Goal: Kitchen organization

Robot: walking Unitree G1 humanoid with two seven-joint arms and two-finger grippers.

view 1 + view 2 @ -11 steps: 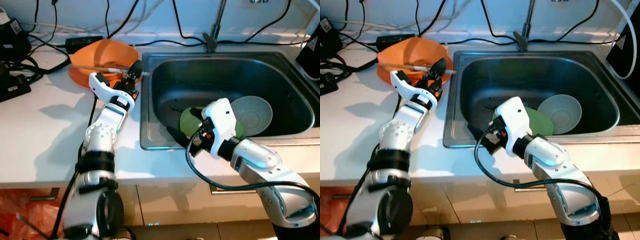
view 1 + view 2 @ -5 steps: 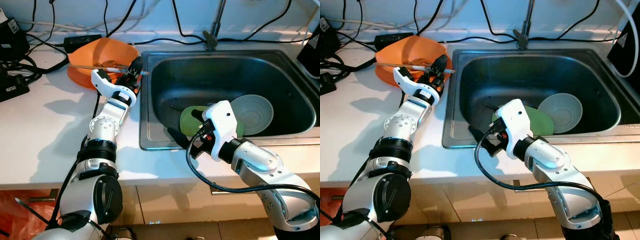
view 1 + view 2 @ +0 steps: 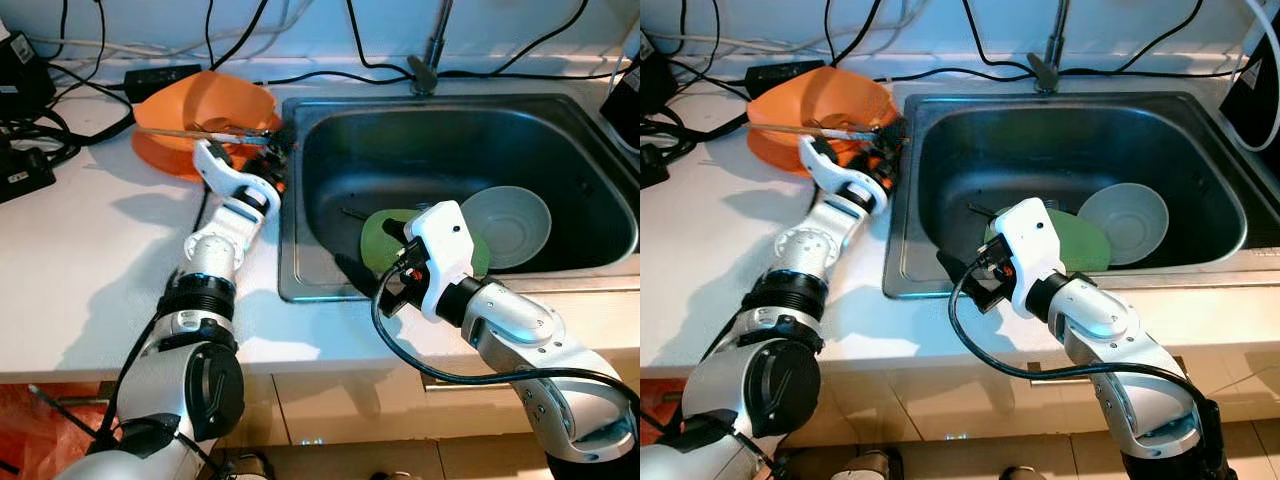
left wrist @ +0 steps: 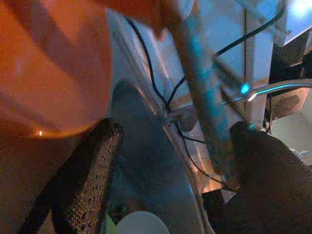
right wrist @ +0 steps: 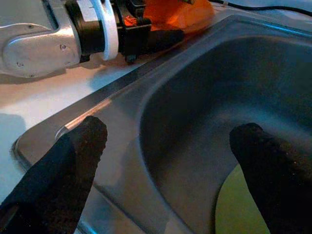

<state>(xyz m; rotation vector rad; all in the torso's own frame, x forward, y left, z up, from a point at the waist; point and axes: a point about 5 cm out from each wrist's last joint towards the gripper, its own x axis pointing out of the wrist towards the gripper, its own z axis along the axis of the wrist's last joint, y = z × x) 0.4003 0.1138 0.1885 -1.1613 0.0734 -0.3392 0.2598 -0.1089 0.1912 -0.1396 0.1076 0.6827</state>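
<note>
Reaching the orange bowl (image 3: pixel 205 110), left claw (image 3: pixel 275 152) gapes around chopsticks (image 3: pixel 200 133); right claw (image 5: pixel 170 146) gapes empty

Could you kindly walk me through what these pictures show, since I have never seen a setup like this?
This is a humanoid robot at a kitchen counter. Two pictures come from cameras in its head, looking down; the other two come from cameras on its wrists, looking along its black jaws. On the white counter sits an orange plastic bowl with a thin wooden stick across it. The left gripper reaches to the bowl's edge, jaws open on either side of the stick. In the steel sink lie a flat green plate and a pale grey bowl. The right gripper hangs open at the sink's front corner, holding nothing.
</note>
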